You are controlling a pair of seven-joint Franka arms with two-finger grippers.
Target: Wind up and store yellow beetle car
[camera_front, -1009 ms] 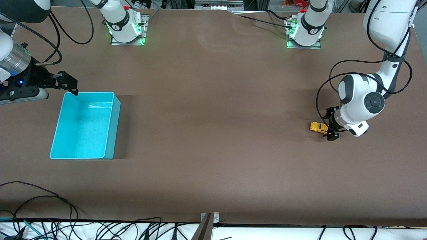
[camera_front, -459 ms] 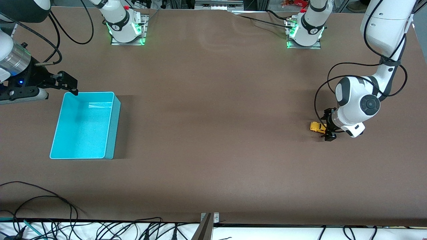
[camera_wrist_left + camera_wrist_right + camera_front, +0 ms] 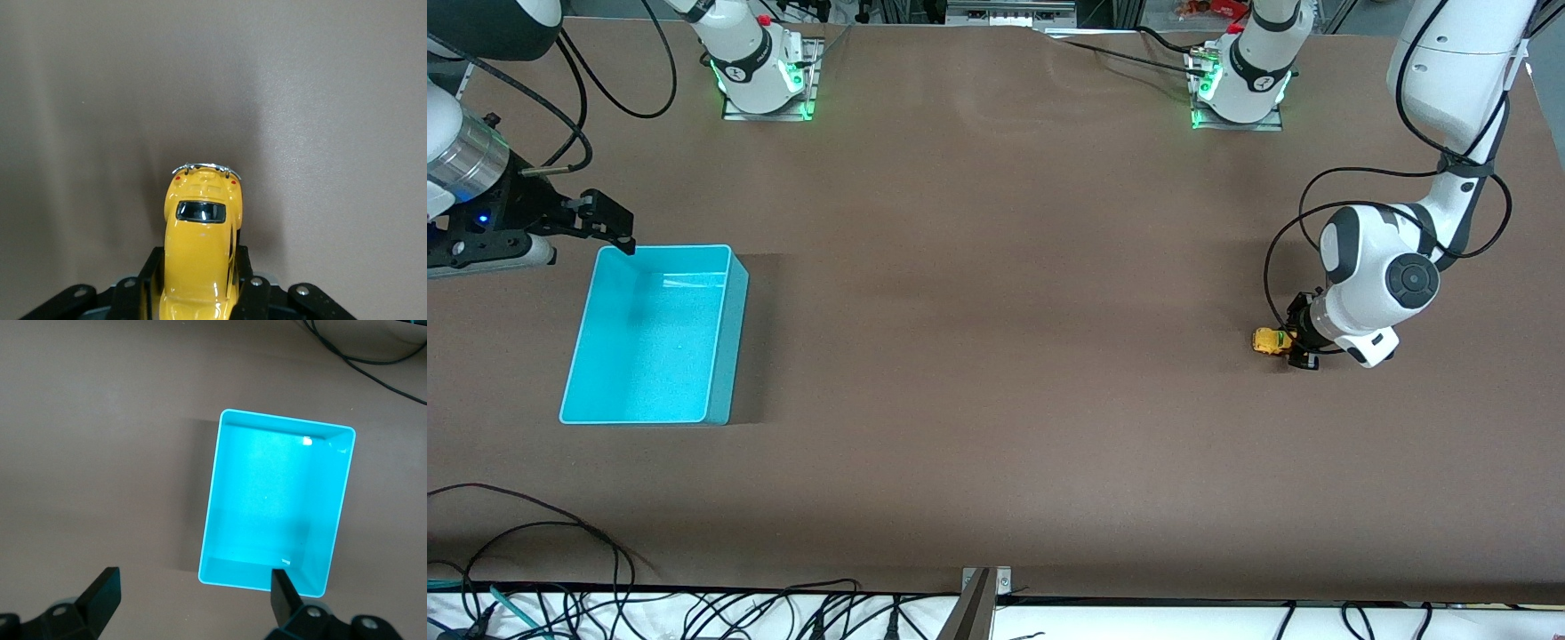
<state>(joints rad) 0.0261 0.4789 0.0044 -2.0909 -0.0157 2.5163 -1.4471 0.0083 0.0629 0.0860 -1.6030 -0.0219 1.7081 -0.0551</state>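
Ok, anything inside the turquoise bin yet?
Nothing: the turquoise bin shows only its bare floor, with the right gripper hanging open above it. The yellow beetle car sits on the table at the left arm's end, clamped by the left gripper.

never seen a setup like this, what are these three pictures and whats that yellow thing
Two robot arms are bolted to a brown table, each ending in a two-finger gripper. The wide picture looks down from a high camera facing the arms. The other two come from cameras on the arms' wrists.

The yellow thing is a yellow beetle car, a tiny toy sitting on the table at the left arm's end. The left gripper has shut on the car's sides; its wrist camera sees the fingers pressed against the body.

At the right arm's end sits an empty turquoise bin. The right gripper waits, open, above the bin's corner.
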